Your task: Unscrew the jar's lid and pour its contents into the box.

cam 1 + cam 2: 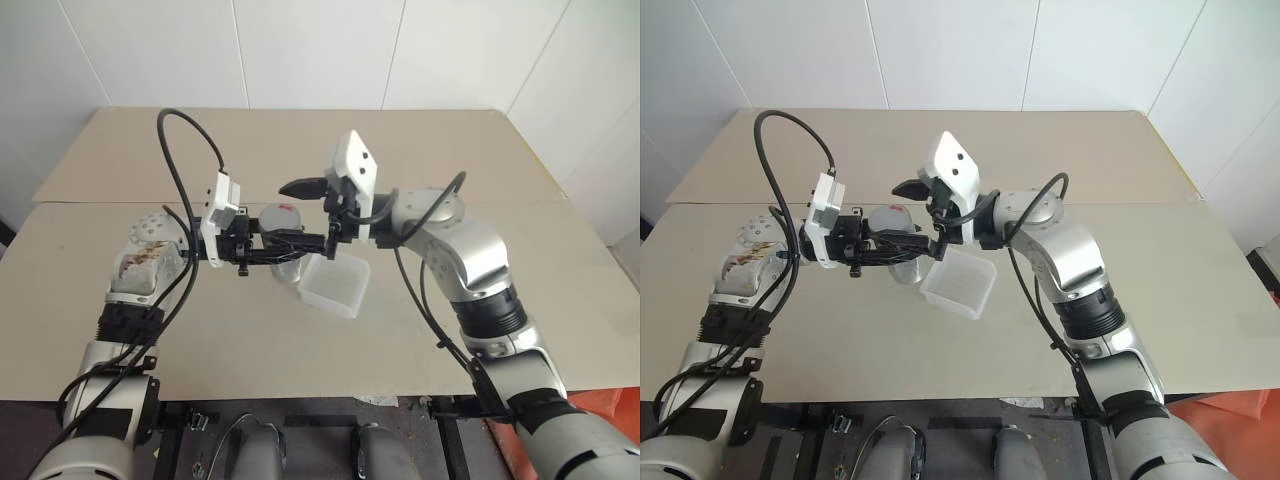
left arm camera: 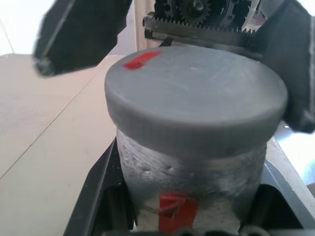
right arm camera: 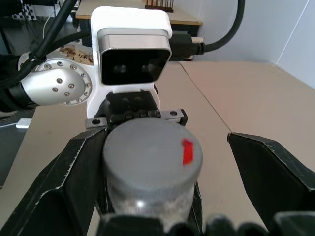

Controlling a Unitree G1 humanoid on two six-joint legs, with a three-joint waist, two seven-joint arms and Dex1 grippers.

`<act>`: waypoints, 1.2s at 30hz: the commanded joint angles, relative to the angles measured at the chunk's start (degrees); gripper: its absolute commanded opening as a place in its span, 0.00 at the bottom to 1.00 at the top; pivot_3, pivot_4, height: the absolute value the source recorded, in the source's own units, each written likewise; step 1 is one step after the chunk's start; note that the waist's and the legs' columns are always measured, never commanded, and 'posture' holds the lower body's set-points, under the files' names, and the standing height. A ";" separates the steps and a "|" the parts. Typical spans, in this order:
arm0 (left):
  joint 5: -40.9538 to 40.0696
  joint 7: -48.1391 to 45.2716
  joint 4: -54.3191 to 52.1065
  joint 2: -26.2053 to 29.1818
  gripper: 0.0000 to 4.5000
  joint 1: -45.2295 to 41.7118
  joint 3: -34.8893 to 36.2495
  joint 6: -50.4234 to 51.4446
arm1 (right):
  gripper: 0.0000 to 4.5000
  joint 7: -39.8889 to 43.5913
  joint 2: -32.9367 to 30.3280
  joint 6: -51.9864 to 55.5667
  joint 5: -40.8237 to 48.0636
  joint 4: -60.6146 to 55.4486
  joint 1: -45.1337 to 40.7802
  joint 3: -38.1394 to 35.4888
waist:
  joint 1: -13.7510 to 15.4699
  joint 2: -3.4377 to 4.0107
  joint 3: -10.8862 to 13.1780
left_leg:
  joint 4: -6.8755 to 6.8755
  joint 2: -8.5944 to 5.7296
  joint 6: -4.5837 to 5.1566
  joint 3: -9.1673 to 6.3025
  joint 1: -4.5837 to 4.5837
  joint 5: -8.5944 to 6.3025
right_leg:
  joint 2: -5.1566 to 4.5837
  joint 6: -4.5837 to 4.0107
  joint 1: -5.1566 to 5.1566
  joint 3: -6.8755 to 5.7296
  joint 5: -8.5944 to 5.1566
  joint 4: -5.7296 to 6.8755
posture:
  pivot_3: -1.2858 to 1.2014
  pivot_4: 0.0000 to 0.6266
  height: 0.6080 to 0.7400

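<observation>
White panelled walls stand behind a beige worktop [image 1: 450, 150] made of two boards, with a seam running across it. Above the middle of the worktop the two arms meet. The left gripper [image 1: 285, 247] points across toward the robot's right, its jaws closed tight on the body of the jar [image 2: 189, 179], a silvery-grey metal cylinder with a red mark on its side, held upright and clear of the worktop. The lid [image 2: 194, 93], a flat grey cap with a small red dab near its edge, is still on the jar. The right gripper [image 3: 162, 162] comes in from the opposite side at lid height with its jaws spread wide, one black finger [image 3: 69, 182] touching or just beside the lid and the other standing well off it, so the lid sits between them ungripped. The box [image 1: 334, 284], a shallow translucent white tray, rests on the worktop just below and beside the jar, under the right gripper.
</observation>
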 commanded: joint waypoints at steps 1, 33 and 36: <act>-2.06 -2.19 -3.01 1.13 0.44 0.05 1.41 -0.30 | 0.99 -0.98 -2.70 -1.77 0.03 0.07 0.49 -5.35 | 0.00 0.00 0.00 | 0.00 0.00 0.00 0.00 0.00 0.00 | 0.00 0.00 0.00 0.00 0.00 0.00 | 0.52 0.24 1.00; -0.54 -4.31 -0.13 -0.67 0.44 -2.14 -0.33 -1.63 | 0.99 -0.84 -1.36 1.18 6.06 -10.84 2.24 -3.36 | -0.03 0.00 0.00 | 0.00 0.00 0.00 0.00 0.01 0.00 | 0.00 0.00 0.00 0.01 0.00 -0.02 | 0.52 0.24 1.00; -0.36 -4.55 0.04 -0.92 0.44 -2.41 -0.60 -1.87 | 0.99 -1.78 0.57 0.89 4.64 -8.98 0.86 -1.76 | -0.03 0.00 0.00 | 0.00 0.00 0.00 0.00 0.01 0.00 | 0.01 0.00 0.00 0.01 0.00 0.00 | 0.52 0.24 1.00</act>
